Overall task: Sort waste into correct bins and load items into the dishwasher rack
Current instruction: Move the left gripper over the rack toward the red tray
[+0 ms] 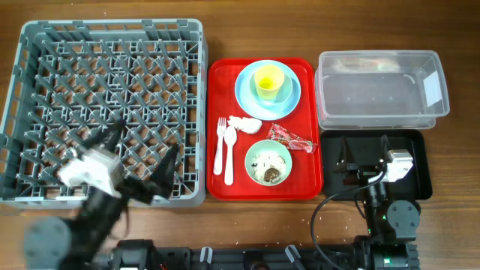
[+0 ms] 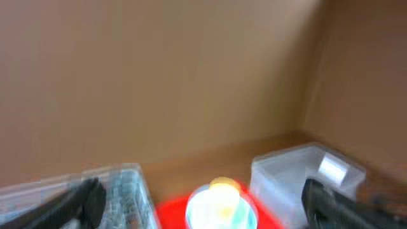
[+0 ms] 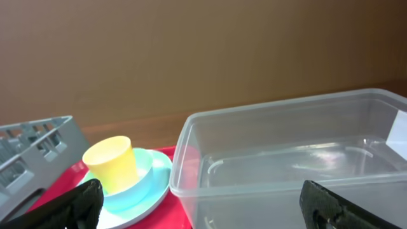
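Observation:
The grey rack (image 1: 112,28) stands at the left. On the red tray (image 1: 311,187), a yellow cup (image 1: 268,81) sits in a light blue bowl (image 1: 288,90) on a light blue plate (image 1: 244,88). In front lie a white tissue (image 1: 245,124), a red wrapper (image 1: 289,137), a fork (image 1: 220,146), a spoon (image 1: 229,154) and a mint bowl (image 1: 259,150) holding scraps (image 1: 268,169). My left gripper (image 1: 142,154) is open and empty over the rack's front right. My right gripper (image 1: 362,154) is open and empty over the black tray (image 1: 420,150), facing the clear tub (image 3: 286,146).
The clear tub (image 1: 382,90) stands behind the black tray at the right. The blurred left wrist view shows the cup (image 2: 221,188), the tub (image 2: 286,181) and the rack (image 2: 127,187). The right wrist view shows the cup (image 3: 111,162) and the rack corner (image 3: 38,143).

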Robot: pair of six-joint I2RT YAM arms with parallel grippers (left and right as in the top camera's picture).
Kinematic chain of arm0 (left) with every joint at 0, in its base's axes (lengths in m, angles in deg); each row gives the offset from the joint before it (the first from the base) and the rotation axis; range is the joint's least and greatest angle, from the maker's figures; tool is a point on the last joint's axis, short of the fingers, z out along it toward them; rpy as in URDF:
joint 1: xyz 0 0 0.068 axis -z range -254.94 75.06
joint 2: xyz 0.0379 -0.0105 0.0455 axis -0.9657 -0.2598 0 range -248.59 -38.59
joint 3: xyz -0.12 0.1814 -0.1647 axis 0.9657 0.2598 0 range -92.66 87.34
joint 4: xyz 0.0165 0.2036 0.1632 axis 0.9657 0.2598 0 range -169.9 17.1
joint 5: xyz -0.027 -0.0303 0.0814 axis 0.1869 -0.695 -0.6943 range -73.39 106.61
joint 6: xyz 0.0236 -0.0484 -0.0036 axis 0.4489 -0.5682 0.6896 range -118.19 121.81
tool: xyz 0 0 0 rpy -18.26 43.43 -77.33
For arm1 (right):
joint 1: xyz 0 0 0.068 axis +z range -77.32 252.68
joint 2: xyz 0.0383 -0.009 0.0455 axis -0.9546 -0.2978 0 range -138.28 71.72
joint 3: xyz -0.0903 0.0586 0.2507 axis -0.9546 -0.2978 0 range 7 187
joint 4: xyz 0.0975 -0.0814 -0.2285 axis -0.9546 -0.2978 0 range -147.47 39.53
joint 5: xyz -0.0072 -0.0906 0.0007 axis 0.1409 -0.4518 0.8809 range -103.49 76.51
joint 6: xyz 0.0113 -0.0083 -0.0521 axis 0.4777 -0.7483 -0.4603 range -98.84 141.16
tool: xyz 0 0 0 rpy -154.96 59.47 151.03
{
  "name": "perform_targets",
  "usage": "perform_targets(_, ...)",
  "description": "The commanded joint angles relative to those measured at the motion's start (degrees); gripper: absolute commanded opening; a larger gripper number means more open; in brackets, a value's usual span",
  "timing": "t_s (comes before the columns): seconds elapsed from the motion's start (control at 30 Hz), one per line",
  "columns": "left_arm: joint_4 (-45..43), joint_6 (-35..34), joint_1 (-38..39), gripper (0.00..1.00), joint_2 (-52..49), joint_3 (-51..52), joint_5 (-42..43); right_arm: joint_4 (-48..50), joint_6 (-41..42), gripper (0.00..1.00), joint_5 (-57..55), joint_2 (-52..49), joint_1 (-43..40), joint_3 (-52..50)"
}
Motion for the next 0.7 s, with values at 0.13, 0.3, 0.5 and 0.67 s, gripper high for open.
perform_targets(0.13,33.27,-5.95,0.22,1.00,-35.74,-44.17,19.56,0.20,0.28,1.00,-0.52,0.20,-0.09,-0.04)
perform_targets(0.3,37.92,-8.33,0.22,1.00,-40.30,-44.13,24.02,0.20,0.28,1.00,-0.52,0.20,-0.09,-0.04)
perform_targets(0.5,52.72,-8.13,0.26,0.04,-45.83,-44.06,15.15,0.20,0.28,1.00,-0.55,0.20,-0.09,-0.04)
perform_targets(0.67,59.41,-8.63,0.26,0.04,-46.40,-36.00,7.02,0.20,0.28,1.00,-0.52,0.20,-0.09,-0.04)
